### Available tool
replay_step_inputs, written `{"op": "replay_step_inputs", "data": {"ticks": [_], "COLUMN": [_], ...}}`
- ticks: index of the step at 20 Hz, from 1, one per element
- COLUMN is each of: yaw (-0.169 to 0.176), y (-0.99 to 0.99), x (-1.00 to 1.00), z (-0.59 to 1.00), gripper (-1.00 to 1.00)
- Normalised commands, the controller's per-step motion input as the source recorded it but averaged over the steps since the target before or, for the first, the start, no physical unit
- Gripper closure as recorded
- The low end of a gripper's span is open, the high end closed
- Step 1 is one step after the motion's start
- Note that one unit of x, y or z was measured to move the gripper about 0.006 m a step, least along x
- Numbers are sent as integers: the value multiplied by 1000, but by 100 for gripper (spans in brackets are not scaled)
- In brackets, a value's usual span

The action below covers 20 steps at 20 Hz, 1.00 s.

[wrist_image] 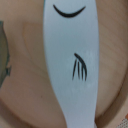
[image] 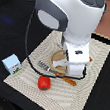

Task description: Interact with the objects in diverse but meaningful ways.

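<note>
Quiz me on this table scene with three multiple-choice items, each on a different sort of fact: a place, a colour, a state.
1. Where is the white carton?
A. on the plate
B. off the striped mat, toward the exterior view's left
C. on top of the arm

2. What colour is the pepper-like vegetable?
A. red
B. green
C. blue

3. How does the white elongated piece sit in the wrist view?
A. hanging in the air
B. inside the carton
C. lying on the tan plate

Answers: B, it sits past the mat's edge; A, shiny red; C, plate surface shows around it.
</note>
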Motion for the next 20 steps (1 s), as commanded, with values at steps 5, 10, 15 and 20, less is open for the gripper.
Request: {"op": "replay_step_inputs", "data": {"ticks": [5, 10, 15, 20], "yaw": [72, 75, 69, 4], "y": [101, 135, 142, 10], "x": [-220, -171, -123, -379], "z": [-407, -361, -230, 996], "gripper": [100, 100, 100, 100]}}
